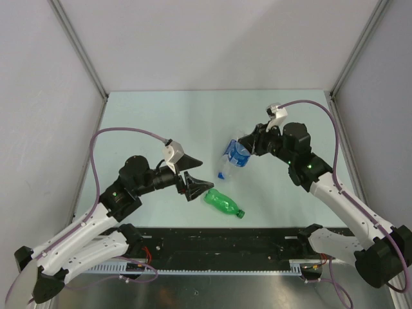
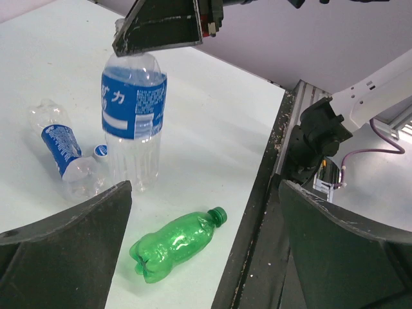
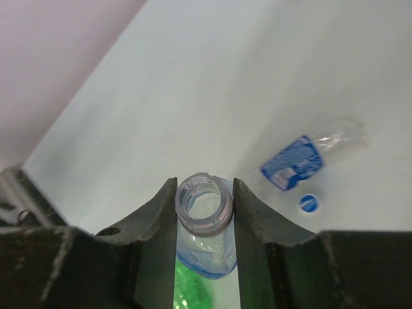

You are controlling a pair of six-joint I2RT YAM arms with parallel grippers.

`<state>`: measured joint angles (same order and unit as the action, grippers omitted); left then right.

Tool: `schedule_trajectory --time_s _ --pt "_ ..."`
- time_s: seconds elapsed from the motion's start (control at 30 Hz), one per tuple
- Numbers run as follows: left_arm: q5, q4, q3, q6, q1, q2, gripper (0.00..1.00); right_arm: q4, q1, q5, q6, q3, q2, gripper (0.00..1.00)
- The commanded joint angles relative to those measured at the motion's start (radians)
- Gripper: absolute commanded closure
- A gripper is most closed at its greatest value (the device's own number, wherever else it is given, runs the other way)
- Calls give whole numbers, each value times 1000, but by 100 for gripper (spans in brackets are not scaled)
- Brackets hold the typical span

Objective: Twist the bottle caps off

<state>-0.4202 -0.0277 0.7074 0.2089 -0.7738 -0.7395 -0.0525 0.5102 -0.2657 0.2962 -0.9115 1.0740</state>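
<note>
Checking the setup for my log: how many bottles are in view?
3. The upright clear bottle, its neck in the right gripper; the fallen clear bottle beside it; the green bottle lying nearer the arms. None looks hidden.

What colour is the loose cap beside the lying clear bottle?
Blue with a white mark; the small round plastic cap shows clearest in the right wrist view.
</note>
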Motion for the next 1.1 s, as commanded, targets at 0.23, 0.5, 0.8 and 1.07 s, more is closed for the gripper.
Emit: schedule_trajectory --time_s 0.23,0.5,0.8,1.07 --pt "7 0 26 -19 0 -26 1 -63 -4 495 -133 -22 -131 100" --pt "6 -1 23 -17 0 -37 0 -19 -20 665 -182 9 -179 100" --pt "9 -1 24 -14 0 -45 1 -13 -46 640 -148 38 -119 100" --pt "9 -1 20 -17 0 -55 1 74 -56 673 -107 140 -101 100"
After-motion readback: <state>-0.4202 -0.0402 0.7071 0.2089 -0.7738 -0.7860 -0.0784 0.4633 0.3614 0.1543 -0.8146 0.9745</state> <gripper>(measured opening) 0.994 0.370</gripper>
